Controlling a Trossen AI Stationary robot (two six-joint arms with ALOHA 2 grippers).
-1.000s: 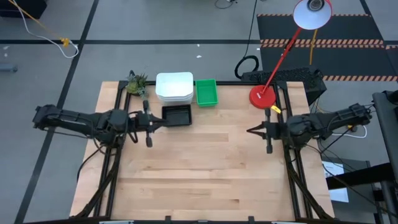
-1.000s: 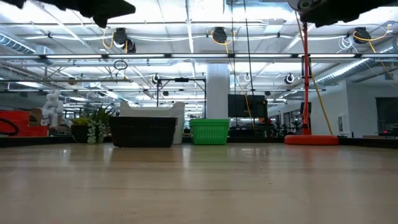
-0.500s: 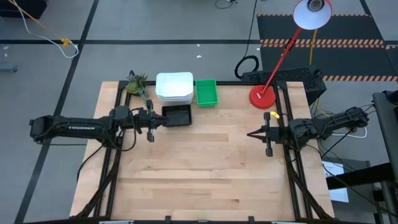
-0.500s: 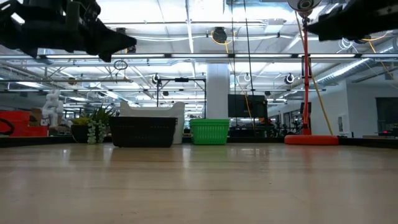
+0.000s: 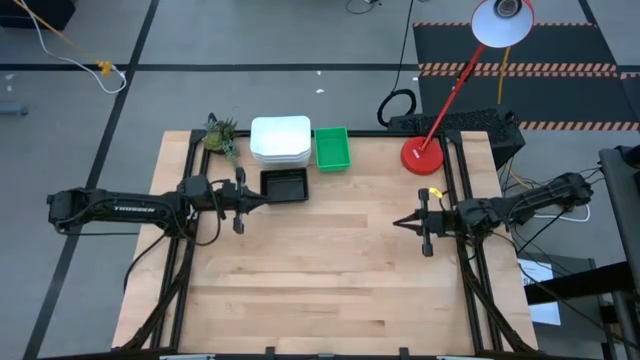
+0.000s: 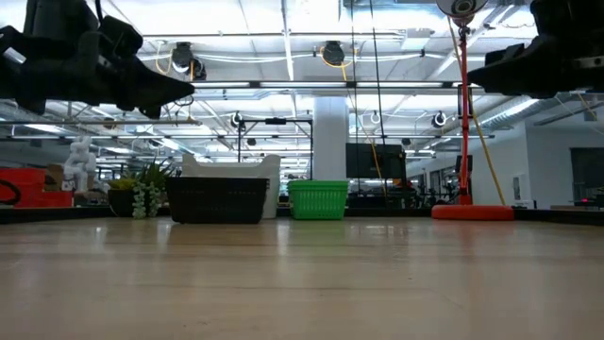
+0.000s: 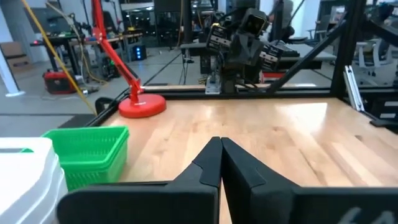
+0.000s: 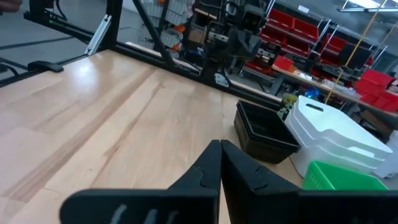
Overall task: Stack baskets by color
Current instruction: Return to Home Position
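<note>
The baskets stand in three stacks at the table's far edge: a white stack (image 5: 280, 140), a green mesh stack (image 5: 332, 148) to its right, and a black mesh stack (image 5: 284, 185) in front of the white one. My left gripper (image 5: 266, 197) is shut and empty, level, at the table's left, its tips just left of the black stack. My right gripper (image 5: 397, 223) is shut and empty, level, at the table's right side. The left wrist view shows the green stack (image 7: 90, 154) and white stack (image 7: 28, 180). The right wrist view shows the black stack (image 8: 264, 132), white stack (image 8: 336, 142) and green stack (image 8: 339, 177).
A red lamp base (image 5: 422, 156) with its slanting arm stands at the far right corner. A small plant sprig (image 5: 220, 133) sits at the far left, beside the white stack. The wooden table top (image 5: 330, 280) stretches bare toward the near edge.
Both arms have come down toward the table top and now point level. My left gripper is still over about the same spot of the table; my right gripper has shifted slightly toward the near edge. Both stay shut. The basket stacks have not moved.
</note>
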